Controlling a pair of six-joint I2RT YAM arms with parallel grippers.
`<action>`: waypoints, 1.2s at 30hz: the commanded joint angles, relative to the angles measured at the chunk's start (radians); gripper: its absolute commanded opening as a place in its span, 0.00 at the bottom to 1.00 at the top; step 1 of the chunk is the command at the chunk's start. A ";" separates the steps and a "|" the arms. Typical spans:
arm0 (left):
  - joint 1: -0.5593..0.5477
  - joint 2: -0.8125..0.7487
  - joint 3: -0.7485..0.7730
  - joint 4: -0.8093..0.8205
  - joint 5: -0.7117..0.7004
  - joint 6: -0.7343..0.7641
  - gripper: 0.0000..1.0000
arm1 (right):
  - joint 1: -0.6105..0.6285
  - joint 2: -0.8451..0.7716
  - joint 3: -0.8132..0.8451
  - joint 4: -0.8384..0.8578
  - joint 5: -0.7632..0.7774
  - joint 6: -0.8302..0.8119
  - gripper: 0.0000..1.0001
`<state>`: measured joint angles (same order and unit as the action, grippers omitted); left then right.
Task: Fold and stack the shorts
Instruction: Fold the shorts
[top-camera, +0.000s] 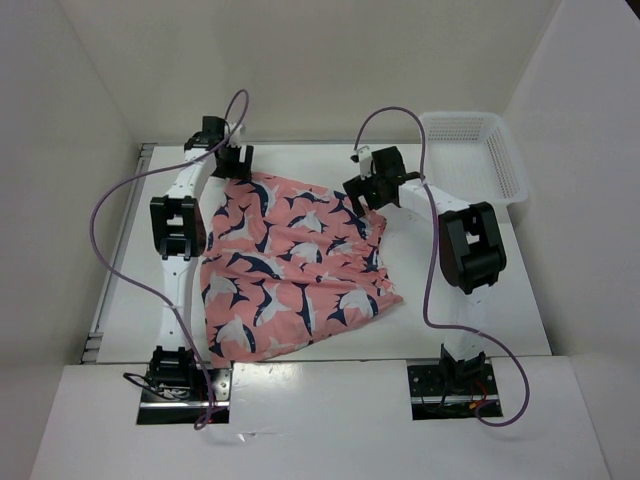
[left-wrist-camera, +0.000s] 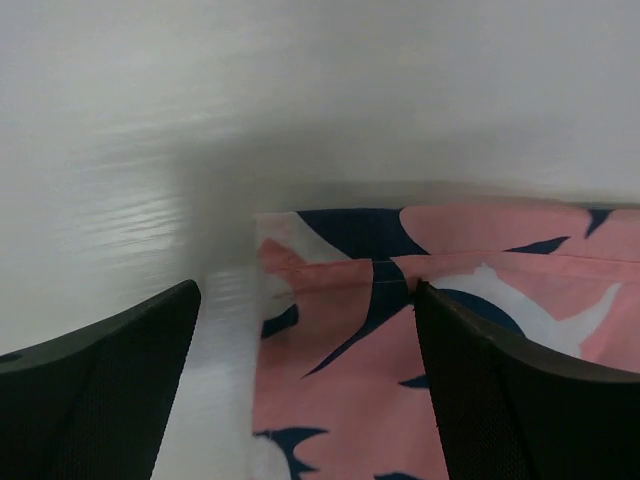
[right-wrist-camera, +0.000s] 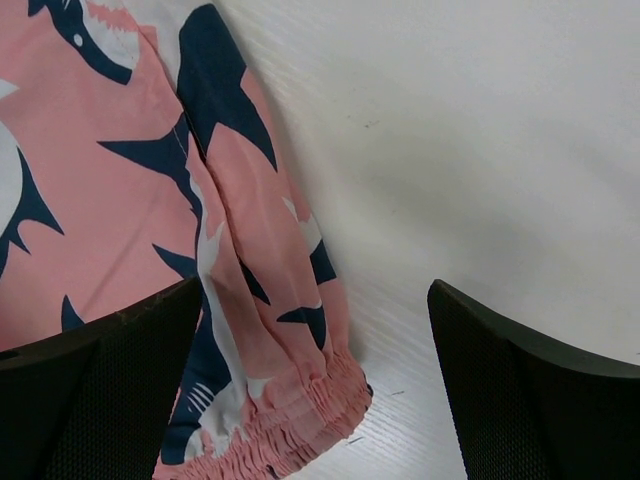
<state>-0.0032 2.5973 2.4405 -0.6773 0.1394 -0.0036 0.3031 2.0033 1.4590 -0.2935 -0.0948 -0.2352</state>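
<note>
The salmon-pink shorts (top-camera: 290, 265) with navy-and-white fish shapes lie spread flat on the white table between the arms. My left gripper (top-camera: 235, 165) is open at the shorts' far left corner; in the left wrist view that hemmed corner (left-wrist-camera: 340, 290) lies between the fingers (left-wrist-camera: 500, 400). My right gripper (top-camera: 362, 195) is open at the far right corner; in the right wrist view the gathered waistband end (right-wrist-camera: 290, 420) lies between the fingers (right-wrist-camera: 100, 400), nearer the left one.
A white plastic mesh basket (top-camera: 480, 150) stands at the table's far right corner. White walls close in the table on the left, back and right. Purple cables loop over both arms.
</note>
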 joint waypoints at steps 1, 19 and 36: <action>-0.007 0.053 0.072 -0.068 0.058 0.004 0.94 | -0.015 0.005 0.029 -0.024 -0.037 -0.039 0.98; -0.035 0.012 0.077 -0.117 0.094 0.004 0.00 | -0.015 0.041 -0.038 -0.030 -0.014 -0.073 0.25; -0.001 -0.126 0.681 -0.588 0.092 0.004 0.00 | 0.011 -0.190 0.080 0.034 0.173 -0.263 0.00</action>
<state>-0.0269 2.4458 3.1165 -1.0302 0.2348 -0.0040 0.3004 1.9015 1.6291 -0.2241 0.0528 -0.3943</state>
